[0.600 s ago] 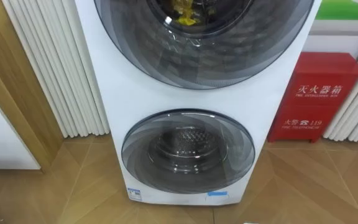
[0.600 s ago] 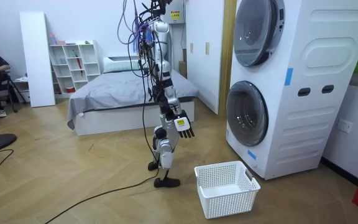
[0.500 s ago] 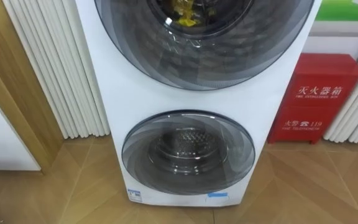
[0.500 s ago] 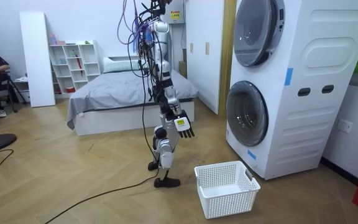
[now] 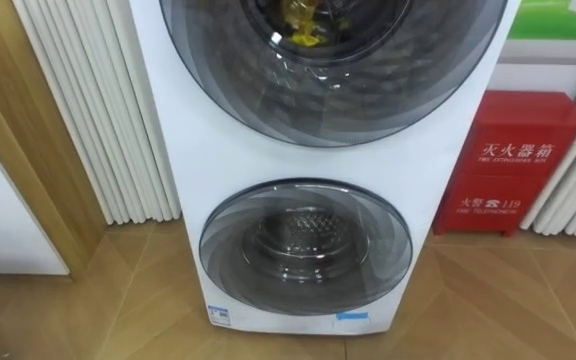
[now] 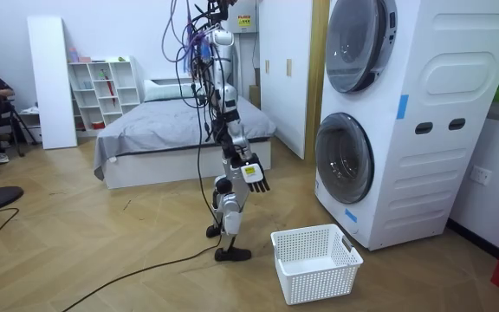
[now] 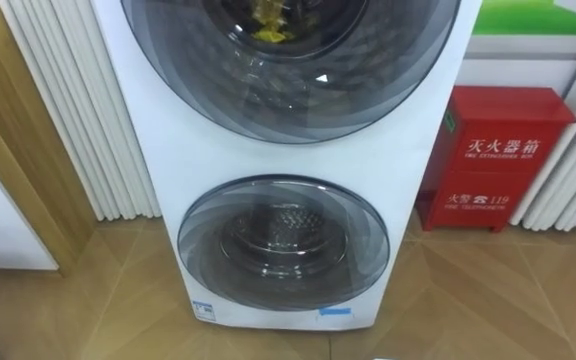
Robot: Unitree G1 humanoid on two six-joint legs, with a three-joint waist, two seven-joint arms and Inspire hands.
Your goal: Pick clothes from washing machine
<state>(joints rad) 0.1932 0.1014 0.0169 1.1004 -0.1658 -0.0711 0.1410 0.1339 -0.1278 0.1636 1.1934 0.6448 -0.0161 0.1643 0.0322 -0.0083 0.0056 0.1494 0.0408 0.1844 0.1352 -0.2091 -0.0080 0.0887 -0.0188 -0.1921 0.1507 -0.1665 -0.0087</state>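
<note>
- left eye view: the yellow clothes (image 5: 303, 25) lie behind the closed upper door (image 5: 368, 90) of the washing machine (image 5: 183, 150); you must open it first.
- room view: the robot stands well apart from the machine, the white basket (image 6: 314, 260) near its feet. the right hand (image 6: 254, 176) hangs, fingers relaxed and apart, holding nothing.
- right eye view: the lower door (image 7: 283, 250) shows a bare drum. i judge the cloth soft, light and limp, so bunch up a fold.

Yellow clothes (image 5: 301, 22) partly beyond the top edge
</note>
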